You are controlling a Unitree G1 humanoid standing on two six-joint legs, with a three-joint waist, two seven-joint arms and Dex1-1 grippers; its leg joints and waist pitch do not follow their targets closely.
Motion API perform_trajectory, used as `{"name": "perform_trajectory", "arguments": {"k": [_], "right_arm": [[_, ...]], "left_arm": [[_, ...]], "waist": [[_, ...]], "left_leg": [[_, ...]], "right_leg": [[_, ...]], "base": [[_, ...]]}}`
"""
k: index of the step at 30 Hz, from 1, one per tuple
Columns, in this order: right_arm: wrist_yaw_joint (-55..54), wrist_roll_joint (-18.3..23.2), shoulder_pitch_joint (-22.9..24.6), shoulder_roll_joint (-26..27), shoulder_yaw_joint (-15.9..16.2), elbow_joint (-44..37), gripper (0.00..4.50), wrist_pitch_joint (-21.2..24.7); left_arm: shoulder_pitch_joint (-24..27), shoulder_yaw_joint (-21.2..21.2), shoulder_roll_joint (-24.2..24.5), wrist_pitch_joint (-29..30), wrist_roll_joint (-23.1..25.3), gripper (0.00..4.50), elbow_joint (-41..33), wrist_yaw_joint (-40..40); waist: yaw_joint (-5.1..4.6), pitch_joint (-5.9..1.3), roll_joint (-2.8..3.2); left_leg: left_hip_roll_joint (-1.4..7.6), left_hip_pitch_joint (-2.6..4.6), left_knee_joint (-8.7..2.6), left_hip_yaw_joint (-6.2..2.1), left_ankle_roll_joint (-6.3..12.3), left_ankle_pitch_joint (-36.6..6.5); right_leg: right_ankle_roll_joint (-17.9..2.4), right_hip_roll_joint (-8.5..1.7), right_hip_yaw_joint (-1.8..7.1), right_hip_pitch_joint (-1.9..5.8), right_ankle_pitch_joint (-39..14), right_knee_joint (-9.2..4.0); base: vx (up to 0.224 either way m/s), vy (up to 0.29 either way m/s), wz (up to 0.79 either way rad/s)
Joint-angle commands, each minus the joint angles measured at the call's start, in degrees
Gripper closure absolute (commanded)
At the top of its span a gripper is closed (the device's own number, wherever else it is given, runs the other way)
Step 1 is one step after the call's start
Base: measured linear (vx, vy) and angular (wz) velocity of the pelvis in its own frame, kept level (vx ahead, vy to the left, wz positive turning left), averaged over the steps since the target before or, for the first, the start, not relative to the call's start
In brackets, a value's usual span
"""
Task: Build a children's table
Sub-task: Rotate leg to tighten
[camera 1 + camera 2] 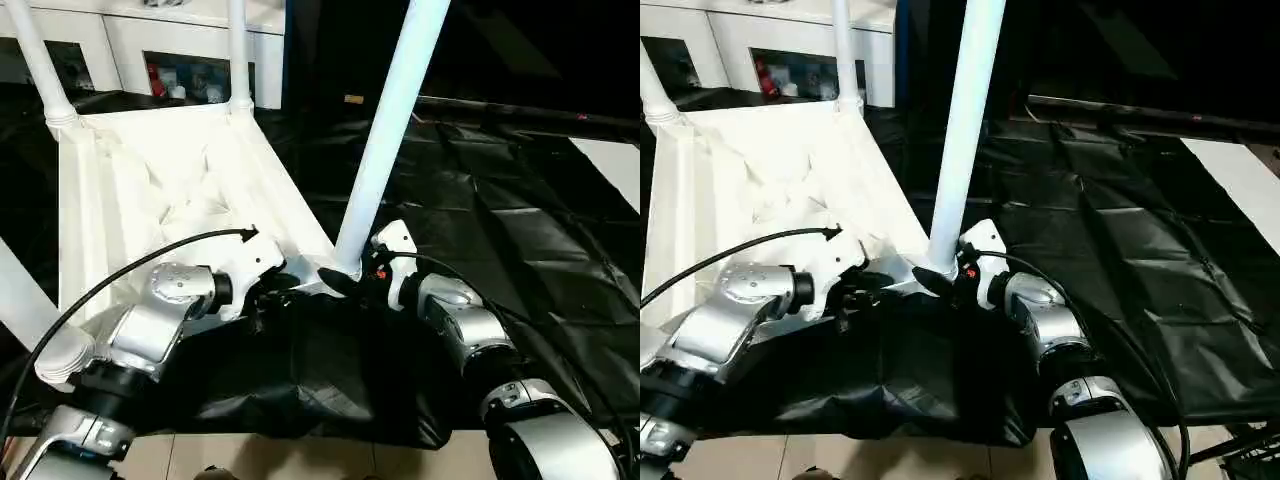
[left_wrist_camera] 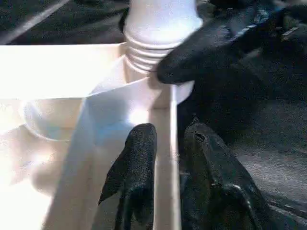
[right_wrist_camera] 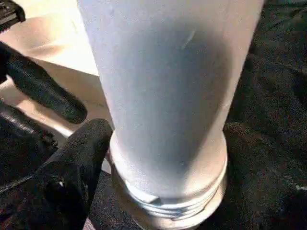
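Observation:
The children's table top [image 1: 150,170] lies upside down on a black sheet, ribbed side up. White legs stand in its far corners [image 1: 35,60] [image 1: 237,50], and another leg [image 1: 25,300] crosses the left edge. A tall leg [image 1: 390,130] stands in the near right corner socket. My right gripper [image 1: 352,278] is open, its fingers [image 3: 81,158] on either side of that leg's ribbed base [image 3: 168,191]. My left gripper [image 2: 168,143] straddles the top's near rim [image 2: 165,105] just left of that corner, with a slim gap showing beside one finger [image 2: 206,163].
A white cabinet [image 1: 130,40] with coloured items inside stands behind the table top. The black sheet [image 1: 500,220] spreads wide to the right, up to a white board [image 1: 610,165]. Light floor [image 1: 250,460] shows at the near edge.

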Motion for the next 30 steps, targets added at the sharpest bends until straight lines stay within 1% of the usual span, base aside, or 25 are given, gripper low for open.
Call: {"name": "perform_trajectory", "arguments": {"k": [1, 2, 4, 5, 7, 9, 12, 13, 14, 15, 16, 18, 19, 20, 22, 23, 25, 28, 30], "right_arm": [[1.1, 0.0, 0.7, -0.7, 0.2, -1.2, 0.41, -0.2], [1.1, 0.0, 0.8, -0.7, 0.3, -1.3, 0.41, -0.2], [1.1, 0.0, 0.9, -0.6, 0.4, -1.4, 0.41, -0.2], [1.1, 0.0, 1.0, -0.5, 0.4, -1.5, 0.41, -0.2], [1.2, 0.0, 1.0, -0.5, 0.4, -1.5, 0.41, -0.2], [1.3, 0.0, 1.1, -0.5, 0.5, -1.5, 0.41, -0.3], [1.3, 0.0, 1.0, -0.4, 0.4, -1.5, 0.41, -0.5], [1.3, 0.0, 1.0, -0.3, 0.3, -1.4, 0.41, -0.5], [1.4, 0.0, 0.9, -0.3, 0.3, -1.3, 0.41, -0.5], [1.4, 0.0, 0.9, -0.3, 0.2, -1.3, 0.41, -0.5], [1.4, 0.0, 0.8, -0.4, 0.2, -1.2, 0.41, -0.5], [1.4, 0.0, 0.7, -0.4, 0.2, -1.1, 0.41, -0.6], [1.4, 0.0, 0.5, -0.5, 0.1, -0.8, 0.41, -0.7], [1.4, 0.0, 0.5, -0.5, 0.1, -0.8, 0.41, -0.7], [1.3, -0.2, 0.3, -0.7, 0.0, -0.5, 0.41, -0.9], [1.3, -0.2, 0.3, -0.7, 0.0, -0.4, 0.41, -0.9], [1.4, -0.3, 0.3, -0.9, 0.1, -0.3, 0.41, -1.1], [1.7, -0.4, 0.2, -1.3, 0.1, -0.2, 0.41, -1.0], [1.9, -0.4, 0.1, -1.5, 0.1, -0.1, 0.41, -1.1]], "left_arm": [[-1.0, -1.1, 0.3, -0.6, 1.5, 3.27, 0.9, 0.4], [-1.0, -1.3, 0.5, -0.4, 1.5, 3.27, 1.1, 0.2], [-1.0, -1.5, 0.8, -0.2, 1.4, 3.27, 1.3, -0.3], [-1.0, -1.6, 0.9, -0.1, 1.4, 3.27, 1.4, -0.4], [-0.9, -1.6, 1.0, 0.5, 0.8, 3.27, 1.7, -1.0], [-0.8, -1.4, 1.1, 1.4, 0.0, 3.55, 2.0, -1.9], [-0.8, -1.3, 1.1, 1.7, 0.0, 3.66, 2.3, -2.1], [-0.8, -1.1, 1.1, 1.9, -0.2, 3.73, 2.6, -2.3], [-0.9, -1.3, 1.3, 1.8, -0.1, 3.92, 2.7, -2.7], [-0.9, -1.4, 1.3, 1.8, -0.1, 3.92, 2.8, -2.8], [-1.0, -1.7, 1.7, 2.0, 0.0, 4.07, 2.9, -3.3], [-1.0, -2.1, 2.0, 2.1, 0.2, 4.07, 2.9, -3.8], [-1.1, -2.3, 2.4, 2.3, 0.1, 4.28, 3.0, -4.4], [-1.1, -2.3, 2.4, 2.3, 0.1, 4.37, 3.0, -4.4], [-1.2, -2.9, 2.9, 2.8, -0.2, 4.48, 3.0, -5.5], [-1.1, -3.0, 3.0, 2.9, -0.2, 4.48, 2.9, -5.8], [-0.8, -4.0, 3.7, 2.7, 0.0, 4.48, 2.6, -7.3], [-0.5, -5.5, 4.6, 2.7, 0.8, 4.48, 2.2, -9.0], [-0.6, -5.3, 4.4, 2.6, 0.8, 4.48, 2.4, -8.6]], "waist": [[0.23, -3.76, 1.50], [0.27, -3.81, 1.66], [0.35, -3.84, 1.64], [0.40, -3.87, 1.79], [0.40, -3.83, 1.75], [0.40, -3.84, 1.75], [0.44, -3.81, 1.76], [0.45, -3.80, 1.89], [0.42, -3.82, 1.71], [0.45, -3.81, 1.75], [0.47, -3.84, 1.86], [0.47, -3.83, 1.90], [0.46, -3.86, 2.00], [0.43, -3.87, 1.93], [0.42, -3.84, 1.95], [0.44, -3.85, 2.09], [0.48, -3.80, 2.12], [0.58, -3.63, 2.19], [0.69, -3.55, 2.27]], "left_leg": [[0.24, 0.75, -3.50, 0.47, -0.78, -15.2], [0.27, 0.73, -3.51, 0.42, -0.75, -14.8], [0.29, 0.76, -3.49, 0.45, -0.80, -14.4], [0.26, 0.74, -3.47, 0.43, -0.81, -14.1], [0.23, 0.77, -3.49, 0.46, -0.82, -14.4], [0.22, 0.76, -3.48, 0.46, -0.93, -14.5], [0.25, 0.85, -3.50, 0.47, -0.94, -15.1], [0.26, 0.85, -3.53, 0.44, -1.02, -15.2], [0.23, 0.84, -3.51, 0.47, -1.01, -15.2], [0.22, 0.84, -3.51, 0.44, -0.97, -15.1], [0.22, 0.85, -3.50, 0.44, -0.99, -14.9], [0.21, 0.86, -3.51, 0.43, -1.00, -14.8], [0.24, 0.86, -3.53, 0.39, -1.07, -14.6], [0.22, 0.88, -3.48, 0.44, -1.01, -14.5], [0.21, 0.87, -3.48, 0.47, -1.03, -14.7], [0.22, 0.92, -3.48, 0.46, -1.08, -14.7], [0.21, 0.98, -3.50, 0.46, -1.10, -15.2], [0.28, 1.09, -3.65, 0.43, -1.35, -17.1], [0.34, 1.21, -3.73, 0.36, -1.65, -18.0]], "right_leg": [[-11.2, -2.69, 2.25, 2.92, -10.7, -3.81], [-11.3, -2.69, 2.24, 2.97, -9.8, -3.69], [-11.8, -2.68, 2.22, 2.98, -8.8, -3.56], [-12.0, -2.67, 2.21, 3.04, -8.2, -3.45], [-12.2, -2.63, 2.19, 3.02, -8.0, -3.48], [-12.3, -2.65, 2.20, 3.06, -7.9, -3.44], [-12.4, -2.66, 2.21, 2.99, -8.6, -3.53], [-12.4, -2.68, 2.21, 3.00, -8.7, -3.54], [-12.3, -2.66, 2.20, 3.04, -8.7, -3.57], [-12.3, -2.66, 2.20, 3.03, -8.8, -3.55], [-12.3, -2.69, 2.21, 3.04, -8.5, -3.50], [-12.3, -2.67, 2.20, 3.03, -8.4, -3.50], [-12.5, -2.66, 2.19, 3.07, -7.8, -3.38], [-12.7, -2.64, 2.20, 3.06, -7.3, -3.35], [-12.8, -2.67, 2.22, 3.10, -7.5, -3.40], [-12.8, -2.67, 2.22, 3.07, -7.4, -3.40], [-12.9, -2.67, 2.23, 3.03, -8.0, -3.45], [-12.4, -2.70, 2.24, 2.86, -10.5, -3.74], [-12.1, -2.75, 2.25, 2.79, -11.9, -3.87]], "base": [[0.000, 0.000, 0.00], [0.000, 0.000, 0.00], [0.000, 0.000, 0.00], [0.000, 0.000, 0.00], [0.000, 0.000, 0.00], [0.000, 0.000, 0.00], [0.000, 0.000, 0.00], [0.000, 0.000, 0.00], [0.000, 0.000, 0.00], [0.000, 0.000, 0.00], [0.000, 0.000, 0.00], [0.000, 0.000, 0.00], [0.000, 0.000, 0.00], [0.000, 0.000, 0.00], [0.000, 0.000, 0.00], [0.000, 0.000, 0.00], [0.000, 0.000, 0.00], [0.000, 0.000, 0.00], [0.000, 0.000, 0.00]]}}
